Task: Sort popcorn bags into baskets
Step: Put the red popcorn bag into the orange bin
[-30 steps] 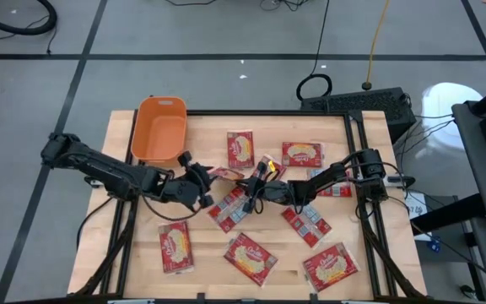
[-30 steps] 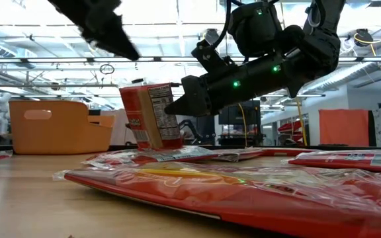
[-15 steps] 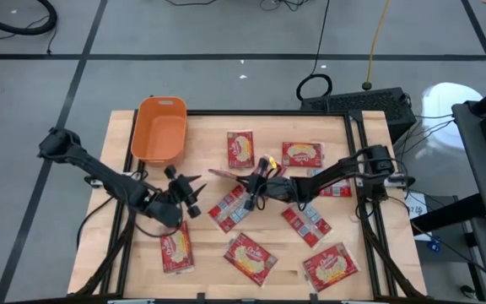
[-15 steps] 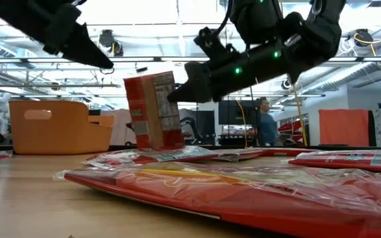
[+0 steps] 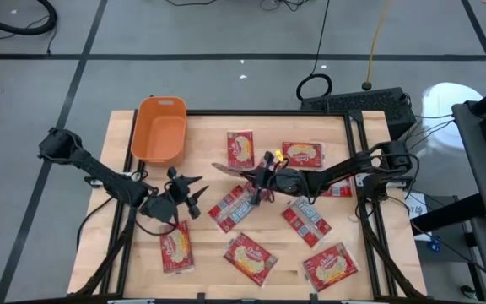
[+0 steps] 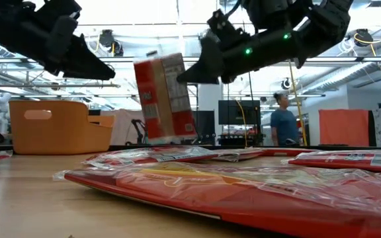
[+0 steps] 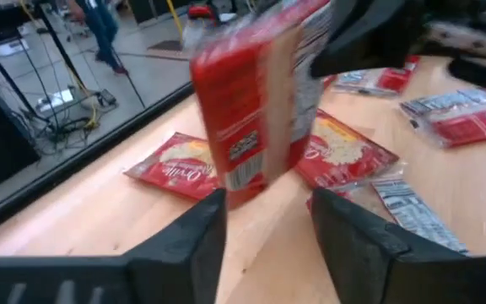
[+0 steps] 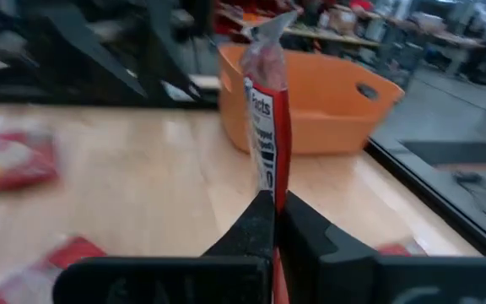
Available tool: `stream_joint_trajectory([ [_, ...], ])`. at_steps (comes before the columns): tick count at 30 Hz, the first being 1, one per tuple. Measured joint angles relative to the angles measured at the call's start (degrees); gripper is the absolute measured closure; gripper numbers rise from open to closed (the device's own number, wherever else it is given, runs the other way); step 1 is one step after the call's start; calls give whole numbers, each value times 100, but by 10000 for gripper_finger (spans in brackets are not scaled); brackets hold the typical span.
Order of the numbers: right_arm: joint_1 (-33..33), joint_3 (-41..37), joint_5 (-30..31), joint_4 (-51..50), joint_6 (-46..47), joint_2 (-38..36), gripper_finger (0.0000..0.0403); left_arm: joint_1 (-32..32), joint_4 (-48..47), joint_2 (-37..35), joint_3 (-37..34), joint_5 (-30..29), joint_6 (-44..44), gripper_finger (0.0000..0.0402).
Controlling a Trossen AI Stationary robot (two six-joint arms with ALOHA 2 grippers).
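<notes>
Count from the high view: nine popcorn bags lie flat on the wooden table (image 5: 121, 135), plus a tenth, the held bag (image 5: 229, 170). One orange basket (image 5: 160, 129) sits at the far left corner, nothing visible inside it.

Flat bags: two far of centre, one (image 5: 240, 149) and another (image 5: 302, 154); one partly under the right arm (image 5: 337, 189); three mid-table (image 5: 231, 207) and (image 5: 305, 221); three along the near edge (image 5: 175, 248), (image 5: 250, 257), (image 5: 331, 265).

Right gripper (image 5: 256, 176): fingers pressed together, pinching the held bag by its edge. The bag hangs clear of the table, near the centre, tilted in the low view.

Left gripper (image 5: 194, 192): fingers spread, holding nothing, left of the held bag and well apart from it.

Change from a second ago: the left gripper was right beside the bag; it has since drawn back left. The bag then stood lower, near the packets beneath; it now sits higher.
</notes>
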Motion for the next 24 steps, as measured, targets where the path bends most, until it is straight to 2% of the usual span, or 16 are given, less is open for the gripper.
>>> stream_joint_trajectory([
  [6, 4, -77, -482, 477, 3, -23, 403, 102, 596, 45, 0, 210, 460, 137],
  [11, 13, -77, -785, 661, 5, -28, 403, 138, 889, 86, 0, 536, 914, 103],
  [18, 41, -72, -910, 822, 22, -28, 403, 471, 1003, 117, 0, 1225, 965, 126],
  [24, 90, -72, -1060, 821, 19, -28, 403, 689, 1128, 201, 0, 1325, 1114, 161],
])
